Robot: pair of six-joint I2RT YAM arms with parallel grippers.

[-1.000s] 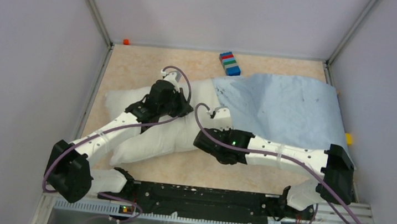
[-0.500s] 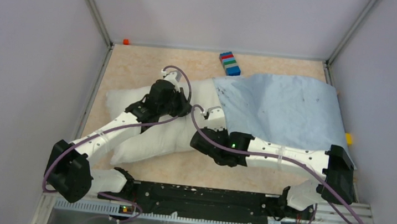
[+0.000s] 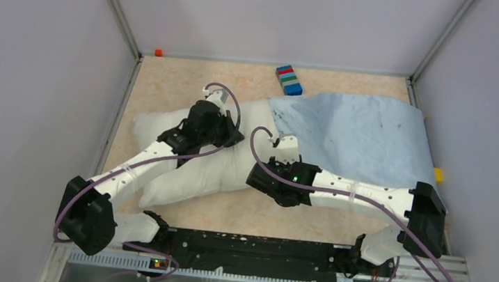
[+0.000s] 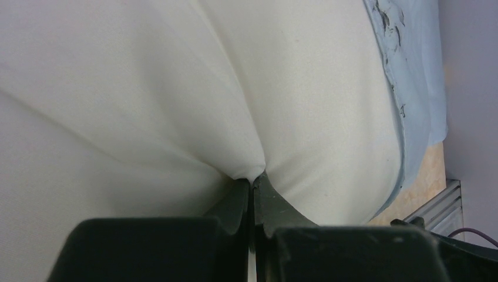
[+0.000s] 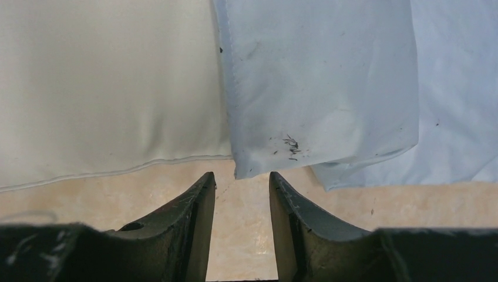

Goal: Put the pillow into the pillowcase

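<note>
Pillow [image 3: 191,173], plump and smooth off-white, is lying partly under the thin wrinkly light-blue pillowcase [image 3: 359,135]. Left gripper [image 4: 252,189] is pinching a pillow fold; right gripper [image 5: 242,188] is hanging narrowly open, empty, beside the pillow.

The pillow [image 3: 190,177] is smooth off-white cloth; the pillowcase [image 3: 359,135] thin, matt, wrinkled blue cloth; the table [image 3: 169,83] speckled, matt beige.

Top view high, looking down; wrist views close, low — both share pillow [image 4: 147,88], pillowcase [image 5: 323,76] hem.
</note>
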